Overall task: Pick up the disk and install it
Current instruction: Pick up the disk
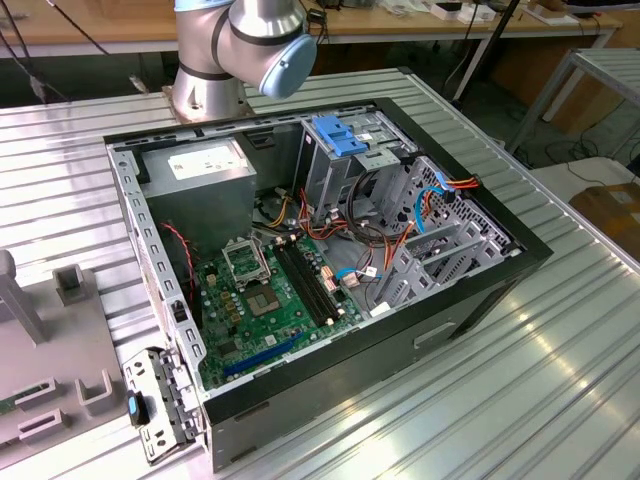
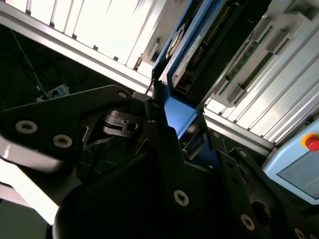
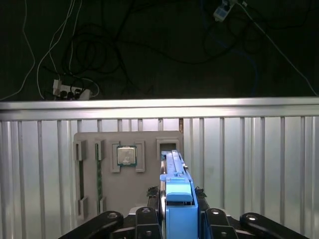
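Though edge-on, disk (image 3: 174, 174) seemingly in pincer (image 3: 177, 204)

**Disk held on edge in the gripper**

In the first wrist view the disk (image 3: 175, 194) stood on its thin edge, gripped from both sides by the gripper (image 3: 178, 221). Its bright blue carrier end faced the camera and its narrow grey body ran away from it. It was seen against the ribbed metal table (image 3: 249, 164), beside a grey fixture plate (image 3: 129, 194). In the second wrist view the disk (image 2: 182, 115) showed blue rails, a dark underside and a row of connector pins.
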Robot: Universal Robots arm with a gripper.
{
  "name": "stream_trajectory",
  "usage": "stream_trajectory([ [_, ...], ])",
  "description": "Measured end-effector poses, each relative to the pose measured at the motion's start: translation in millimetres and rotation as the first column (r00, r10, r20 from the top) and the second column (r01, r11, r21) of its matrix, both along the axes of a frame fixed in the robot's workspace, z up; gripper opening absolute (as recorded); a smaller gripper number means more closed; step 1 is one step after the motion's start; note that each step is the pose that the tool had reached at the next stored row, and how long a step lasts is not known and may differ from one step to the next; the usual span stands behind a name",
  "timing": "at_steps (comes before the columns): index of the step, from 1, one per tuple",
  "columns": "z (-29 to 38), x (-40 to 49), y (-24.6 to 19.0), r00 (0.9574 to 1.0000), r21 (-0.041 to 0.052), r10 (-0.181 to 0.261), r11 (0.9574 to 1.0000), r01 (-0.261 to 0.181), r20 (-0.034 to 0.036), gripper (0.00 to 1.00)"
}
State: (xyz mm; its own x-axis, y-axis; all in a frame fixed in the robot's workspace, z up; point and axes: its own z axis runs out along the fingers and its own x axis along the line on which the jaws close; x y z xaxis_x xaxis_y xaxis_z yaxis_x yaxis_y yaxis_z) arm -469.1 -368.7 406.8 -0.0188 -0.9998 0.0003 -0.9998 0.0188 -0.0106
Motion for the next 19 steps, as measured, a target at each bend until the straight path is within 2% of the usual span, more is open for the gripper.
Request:
stream_trajectory([
  [3, 8.9, 0.0, 0.0, 1.0000, -0.0001, 0.000, 1.0000, 0.000, -0.0001, 0.37],
  [5, 22.4, 0.0, 0.0, 1.0000, -0.0001, 0.000, 1.0000, 0.000, -0.0002, 0.37],
  [6, 25.6, 0.0, 0.0, 1.0000, -0.0001, 0.000, 1.0000, 0.000, -0.0001, 0.37],
  [12, 55.6, 0.0, 0.0, 1.0000, 0.0000, 0.000, 1.0000, 0.000, -0.0001, 0.37],
  [17, 69.4, 0.1, 0.0, 1.0000, -0.0001, 0.000, 1.0000, 0.000, -0.0001, 0.37],
  [19, 77.2, 0.1, 0.0, 1.0000, -0.0001, 0.000, 1.0000, 0.000, -0.0003, 0.37],
])
